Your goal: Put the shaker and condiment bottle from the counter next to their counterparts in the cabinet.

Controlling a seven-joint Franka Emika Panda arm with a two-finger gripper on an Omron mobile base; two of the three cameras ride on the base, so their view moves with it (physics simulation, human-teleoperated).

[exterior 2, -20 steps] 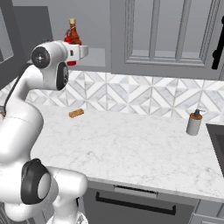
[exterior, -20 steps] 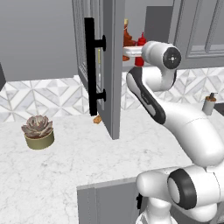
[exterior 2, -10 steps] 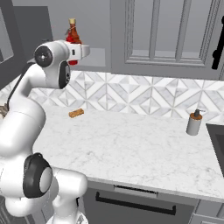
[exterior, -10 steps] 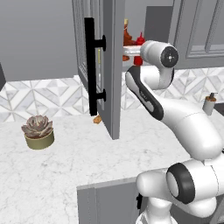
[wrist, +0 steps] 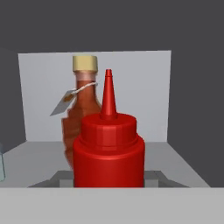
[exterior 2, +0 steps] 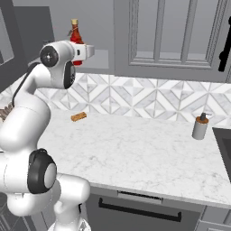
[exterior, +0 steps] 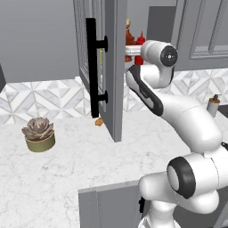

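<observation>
One bright-red, pointed-nozzle condiment bottle [wrist: 108, 148]

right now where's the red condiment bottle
The condiment bottle is up in the open cabinet, centred in the hand view, just in front of the dark orange-red bottle.

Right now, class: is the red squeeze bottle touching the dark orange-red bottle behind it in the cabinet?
Cannot tell. In the hand view the red squeeze bottle overlaps the dark orange-red bottle behind it, hiding any gap. The base views are too small to settle it.
</observation>
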